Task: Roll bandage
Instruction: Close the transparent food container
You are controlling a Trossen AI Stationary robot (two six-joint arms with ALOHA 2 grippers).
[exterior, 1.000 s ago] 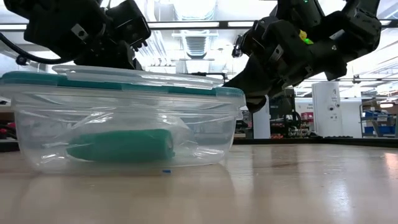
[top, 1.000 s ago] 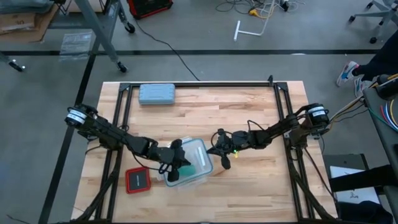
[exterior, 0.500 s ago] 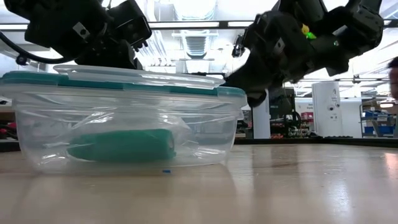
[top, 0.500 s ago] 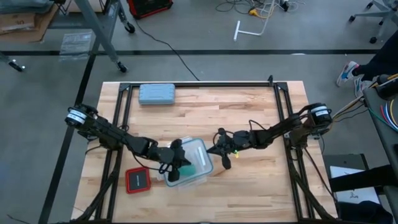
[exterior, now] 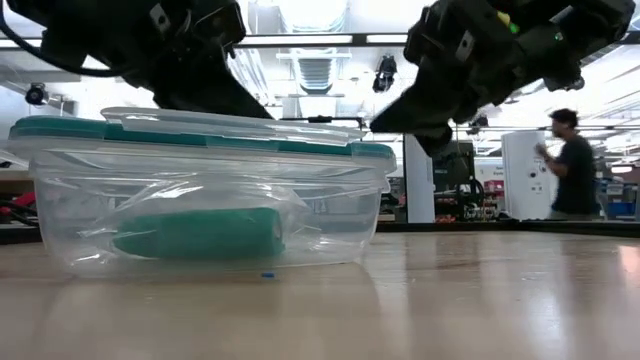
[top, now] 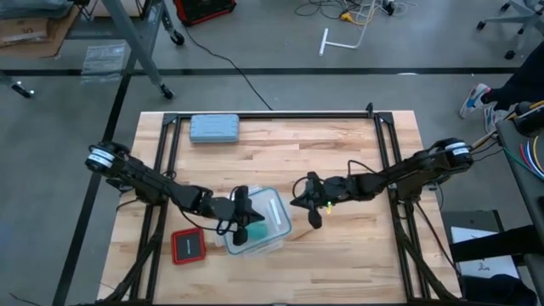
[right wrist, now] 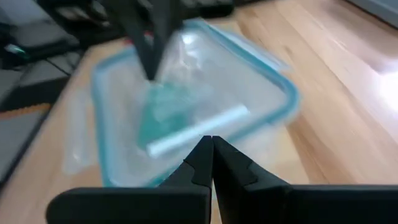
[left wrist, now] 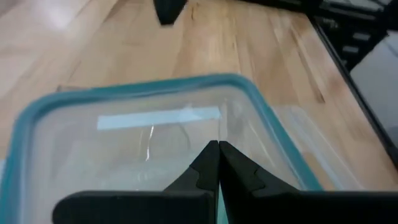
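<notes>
The bandage [exterior: 200, 233] is seen rolled inside the clear lidded container [exterior: 60, 215]. Above the container's lid the left gripper [left wrist: 218, 163] is held clenched, empty; just beside the container, the right gripper [right wrist: 207, 152] likewise.

Below my left gripper [left wrist: 218, 149]: a clear glossy plastic box [exterior: 200, 215], soft matt teal cloth bandage [exterior: 200, 233] inside, on smooth wood table [top: 340, 153].

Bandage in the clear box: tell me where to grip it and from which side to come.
The bandage lies on its side as a roll inside the clear container, under the teal-rimmed lid. So probably lid off first, then from above, fingers across the roll's middle, since the walls block any sideways approach.
</notes>
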